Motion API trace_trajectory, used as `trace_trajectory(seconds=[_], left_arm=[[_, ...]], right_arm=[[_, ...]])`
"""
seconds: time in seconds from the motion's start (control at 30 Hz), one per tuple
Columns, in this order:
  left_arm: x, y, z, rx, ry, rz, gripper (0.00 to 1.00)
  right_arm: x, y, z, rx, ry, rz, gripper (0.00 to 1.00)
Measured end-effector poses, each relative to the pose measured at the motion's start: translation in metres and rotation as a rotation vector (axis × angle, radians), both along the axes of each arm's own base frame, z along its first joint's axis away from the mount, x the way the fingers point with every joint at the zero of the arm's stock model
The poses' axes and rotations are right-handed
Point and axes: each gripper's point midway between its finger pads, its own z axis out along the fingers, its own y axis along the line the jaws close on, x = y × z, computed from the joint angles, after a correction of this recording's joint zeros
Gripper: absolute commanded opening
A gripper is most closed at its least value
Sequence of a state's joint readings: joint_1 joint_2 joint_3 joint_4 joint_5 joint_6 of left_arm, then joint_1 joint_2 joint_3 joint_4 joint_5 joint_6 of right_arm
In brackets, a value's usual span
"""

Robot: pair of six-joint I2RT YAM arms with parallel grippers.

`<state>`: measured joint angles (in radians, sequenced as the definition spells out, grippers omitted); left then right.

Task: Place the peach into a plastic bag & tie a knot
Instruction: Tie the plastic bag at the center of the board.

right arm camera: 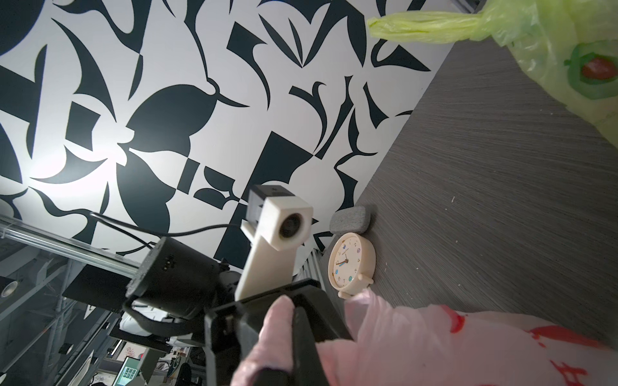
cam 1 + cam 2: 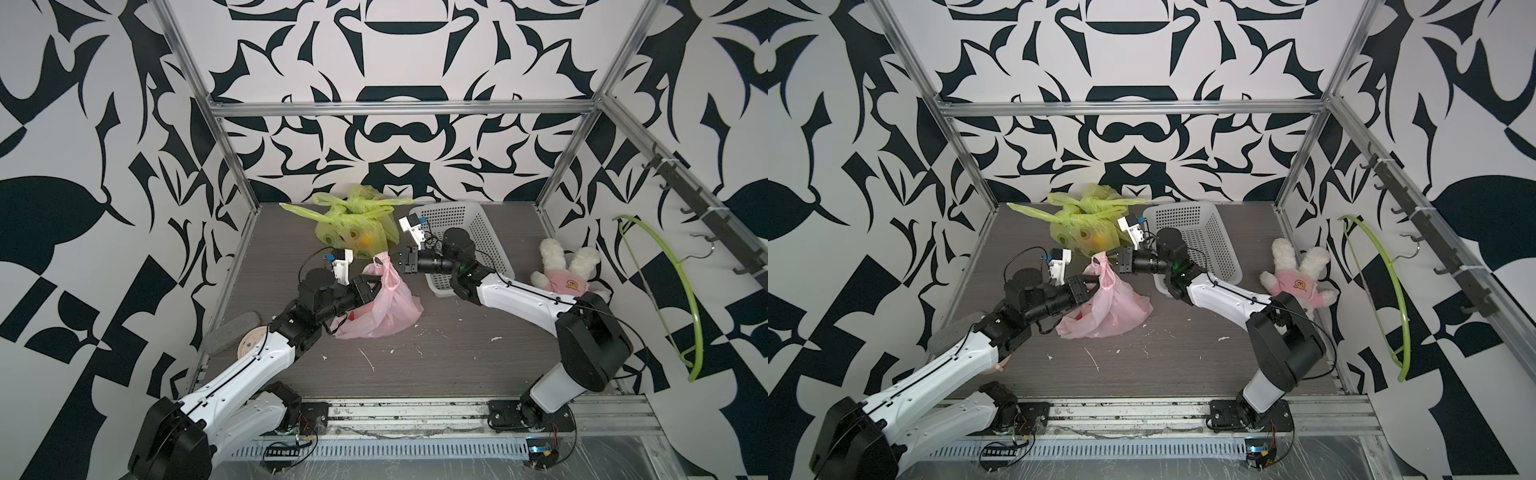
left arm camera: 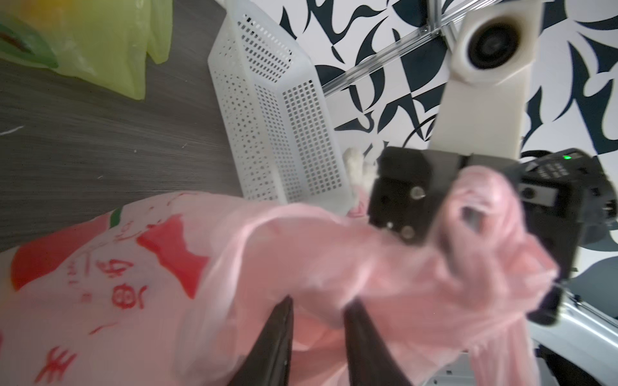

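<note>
In the middle of both top views, we are seeing the pink bag [image 2: 390,309] [image 2: 1117,309] slumping on the grey table [image 2: 457,357], its handles gathered into a twisted neck rising toward the upper part of the frame. The right gripper [image 2: 395,261], reaching in from the right, is pinching the top of that neck with its jaws together on the plastic; the right wrist view is showing a pink fold squeezed in its grip. The left gripper [image 2: 377,286], coming from the lower left, is straddling the neck lower down. In the left wrist view its two fingers [image 3: 281,337] are standing somewhat apart with bunched plastic between them, and we cannot tell whether they are truly squeezing it. We are not managing to pick out the peach through the pink film; red print is covering the bag's side. Just above the pink bag, a knotted green bag [image 2: 353,226] is lying, a white basket [image 2: 469,232] is sitting to its right, and a plush toy [image 2: 561,270] is resting at the right edge of the table.
</note>
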<state>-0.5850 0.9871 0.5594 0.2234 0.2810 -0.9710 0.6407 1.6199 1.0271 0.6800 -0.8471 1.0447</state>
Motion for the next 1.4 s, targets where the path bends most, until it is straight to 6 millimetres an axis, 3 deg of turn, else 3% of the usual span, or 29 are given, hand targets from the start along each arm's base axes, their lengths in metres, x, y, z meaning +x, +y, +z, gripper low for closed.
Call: trace_trajectory(seconds=[0.3, 0.57, 0.7, 0.9, 1.1, 1.23, 1.4], left_arm=[[0.009, 0.012, -0.009, 0.021, -0.008, 0.091, 0.28], [0.009, 0.023, -0.033, 0.084, 0.039, 0.133, 0.32], [0.0, 0.036, -0.017, 0.105, 0.017, 0.145, 0.42], [-0.016, 0.057, 0.031, 0.103, -0.069, 0.163, 0.48], [-0.024, 0.062, 0.07, 0.089, -0.125, 0.15, 0.35], [-0.023, 0.053, 0.075, 0.063, -0.115, 0.109, 0.35], [-0.012, 0.034, 0.063, 0.048, -0.055, 0.05, 0.35]], right_arm=[[-0.002, 0.011, 0.006, 0.072, 0.065, 0.022, 0.0], [-0.005, 0.011, 0.003, 0.086, 0.082, 0.041, 0.0], [-0.006, 0.012, 0.001, 0.089, 0.07, 0.053, 0.0], [-0.005, 0.014, -0.006, 0.085, 0.062, 0.06, 0.0], [-0.005, 0.014, -0.008, 0.082, 0.058, 0.065, 0.0], [-0.005, 0.014, -0.008, 0.081, 0.052, 0.066, 0.0], [-0.005, 0.014, -0.01, 0.074, 0.05, 0.066, 0.0]])
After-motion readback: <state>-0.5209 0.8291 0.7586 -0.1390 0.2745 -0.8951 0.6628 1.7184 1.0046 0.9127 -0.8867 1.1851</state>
